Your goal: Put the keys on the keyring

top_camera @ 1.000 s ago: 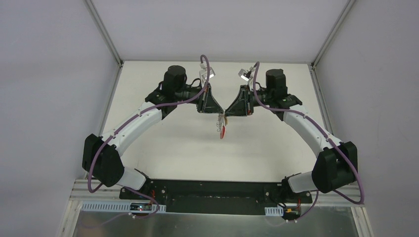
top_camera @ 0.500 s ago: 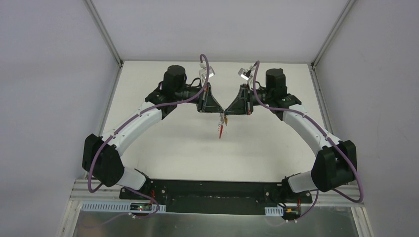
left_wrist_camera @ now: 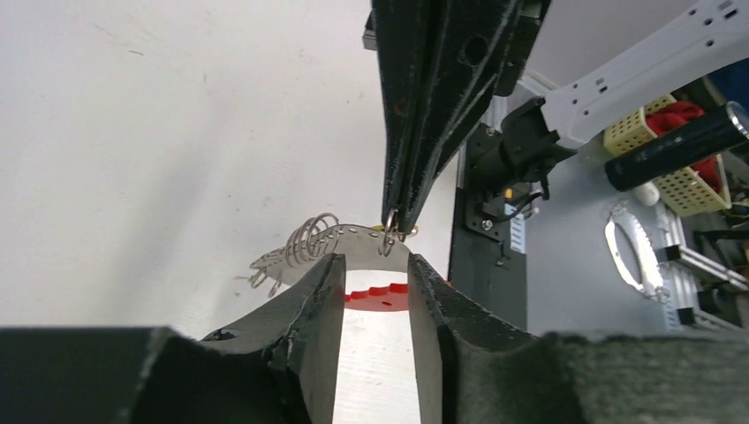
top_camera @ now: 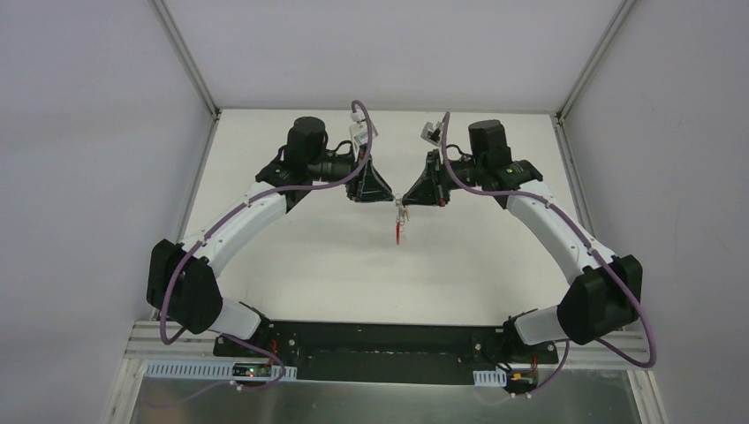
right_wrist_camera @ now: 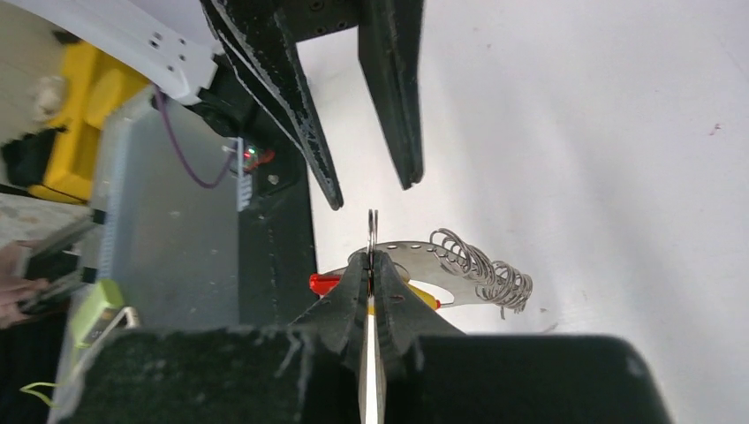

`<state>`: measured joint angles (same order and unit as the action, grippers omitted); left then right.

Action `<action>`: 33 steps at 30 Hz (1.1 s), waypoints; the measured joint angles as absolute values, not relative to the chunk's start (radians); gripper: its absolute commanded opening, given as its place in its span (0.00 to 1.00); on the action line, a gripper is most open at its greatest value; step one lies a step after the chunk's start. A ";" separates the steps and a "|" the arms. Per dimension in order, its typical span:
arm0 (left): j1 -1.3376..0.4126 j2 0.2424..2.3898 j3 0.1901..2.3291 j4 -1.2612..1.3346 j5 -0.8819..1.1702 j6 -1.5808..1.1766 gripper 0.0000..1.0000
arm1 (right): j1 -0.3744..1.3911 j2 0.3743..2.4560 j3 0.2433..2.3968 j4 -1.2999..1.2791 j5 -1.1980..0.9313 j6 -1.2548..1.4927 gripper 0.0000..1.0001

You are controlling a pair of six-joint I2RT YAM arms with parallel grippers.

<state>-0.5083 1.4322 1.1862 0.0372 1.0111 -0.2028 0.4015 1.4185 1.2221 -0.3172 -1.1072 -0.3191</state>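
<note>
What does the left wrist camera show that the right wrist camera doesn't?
Only the left wrist view: a black cylinder and a yellow perforated basket off to the right. Only the right wrist view: a yellow object at the top left. Both: the keys pinched by the shut right gripper, with the left gripper open close by.

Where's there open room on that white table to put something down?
Free: the table between left arm and right arm, from the keys to the black base plate, and the far strip behind. Crowded: mid-table, where left gripper and right gripper meet.
</note>
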 measured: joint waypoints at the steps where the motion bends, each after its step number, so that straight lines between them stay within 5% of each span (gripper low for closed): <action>1: -0.506 1.432 1.185 0.033 1.011 -0.184 0.36 | 0.414 1.416 1.238 -0.355 -1.073 -0.356 0.00; 13: -0.502 1.440 1.180 0.067 1.047 -0.109 0.40 | 0.540 1.393 1.356 -0.637 -0.816 -0.596 0.00; 33: -0.517 1.477 1.084 0.318 1.175 -0.218 0.34 | 0.560 1.393 1.359 -0.658 -0.782 -0.605 0.00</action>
<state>-0.5175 1.4765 1.0840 0.3180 1.1751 -0.2180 0.5602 1.3933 1.3594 -0.6579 -0.7818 -0.6048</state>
